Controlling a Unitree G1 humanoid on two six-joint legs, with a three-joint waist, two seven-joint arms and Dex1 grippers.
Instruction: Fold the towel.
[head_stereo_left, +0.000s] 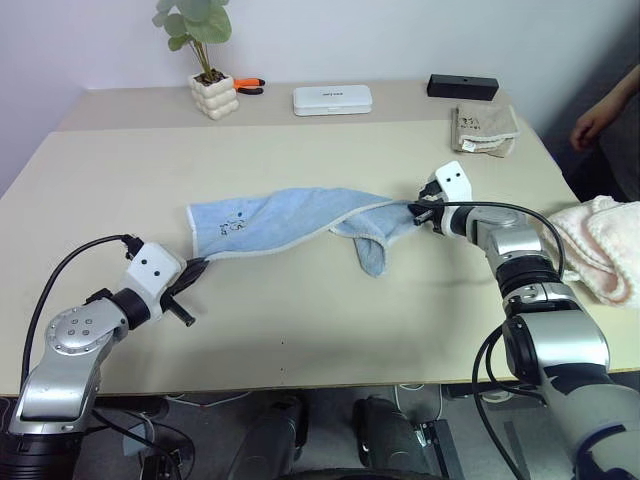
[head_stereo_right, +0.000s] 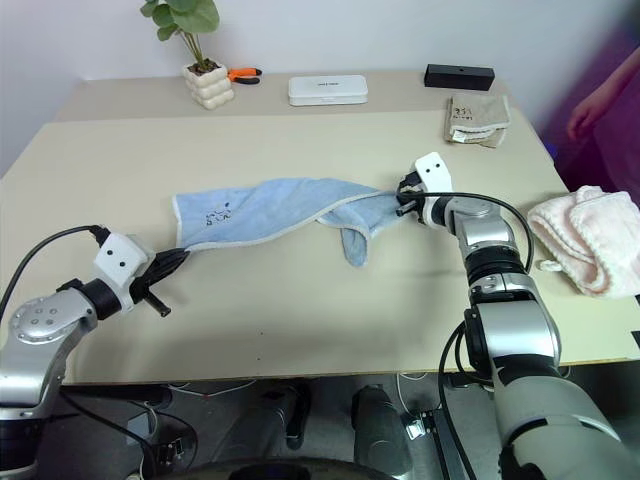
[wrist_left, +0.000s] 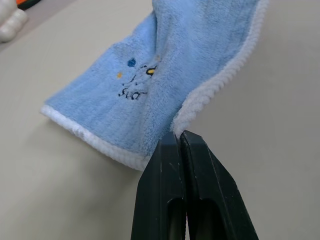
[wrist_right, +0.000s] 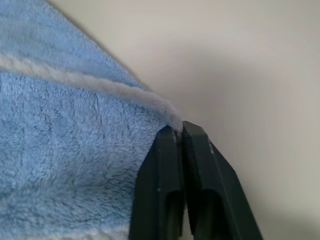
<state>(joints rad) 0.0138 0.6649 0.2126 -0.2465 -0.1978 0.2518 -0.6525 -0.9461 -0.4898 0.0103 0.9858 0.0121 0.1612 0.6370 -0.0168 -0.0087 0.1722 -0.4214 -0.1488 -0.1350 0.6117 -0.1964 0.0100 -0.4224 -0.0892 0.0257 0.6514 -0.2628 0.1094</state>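
Between the two hands, the towel (head_stereo_left: 290, 222) lies stretched across the bench (head_stereo_left: 300, 320), light blue with pale trim. At one end the left hand (head_stereo_left: 196, 268) is pressed together, pinching the towel's whitish corner by the small dark mark. At the other end the right hand (head_stereo_left: 416, 211) is likewise clamped on an edge, a loose flap drooping just beside it.
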